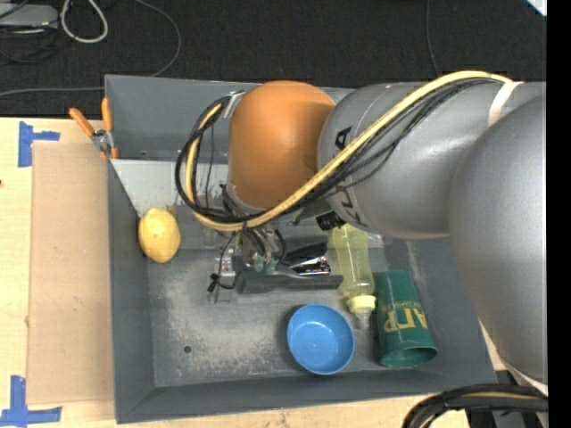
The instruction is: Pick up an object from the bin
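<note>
The arm reaches into the grey bin (134, 328) from the right, its orange cover (272, 141) and black cables (192, 172) hanging above the bin's middle. Below the cover, the end effector (230, 273) sits low over the bin floor, left of centre. Whether it is spread or pressed together cannot be told from here.

Just beside it on the right lies a black and chrome tool (303, 264), possibly a stapler. 4 other things lie around:
- a yellow lemon (159, 234) near the left wall
- a blue bowl (320, 339) at the front
- a pale yellow bottle (352, 261) lying just right of the tool
- a dark green can (401, 321) on its side, touching the bottle's cap end
</note>
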`<state>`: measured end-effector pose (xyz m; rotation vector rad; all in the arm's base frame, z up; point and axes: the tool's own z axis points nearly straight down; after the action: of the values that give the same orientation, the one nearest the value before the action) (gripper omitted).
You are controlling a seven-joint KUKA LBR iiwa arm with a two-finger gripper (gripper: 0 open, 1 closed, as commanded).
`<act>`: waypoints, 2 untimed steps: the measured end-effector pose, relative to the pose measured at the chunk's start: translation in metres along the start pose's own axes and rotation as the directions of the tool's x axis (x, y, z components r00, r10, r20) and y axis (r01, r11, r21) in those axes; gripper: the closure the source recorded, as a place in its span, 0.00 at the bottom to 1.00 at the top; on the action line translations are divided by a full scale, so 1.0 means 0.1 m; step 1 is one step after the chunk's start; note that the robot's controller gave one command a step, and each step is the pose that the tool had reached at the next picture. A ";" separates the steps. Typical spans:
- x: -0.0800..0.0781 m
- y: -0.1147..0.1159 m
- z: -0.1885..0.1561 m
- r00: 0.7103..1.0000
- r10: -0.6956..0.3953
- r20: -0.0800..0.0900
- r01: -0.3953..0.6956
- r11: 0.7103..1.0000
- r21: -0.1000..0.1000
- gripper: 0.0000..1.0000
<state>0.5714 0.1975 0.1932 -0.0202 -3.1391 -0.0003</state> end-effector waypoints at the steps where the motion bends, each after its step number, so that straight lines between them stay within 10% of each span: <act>1: 0.00 0.00 0.00 1.000 0.000 0.000 0.000 1.000 0.000 0.00; 2: -0.22 -0.59 -0.22 0.980 0.199 0.001 -0.199 0.980 0.000 0.00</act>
<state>0.5926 0.1386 0.2154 -0.3340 -3.1222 0.0002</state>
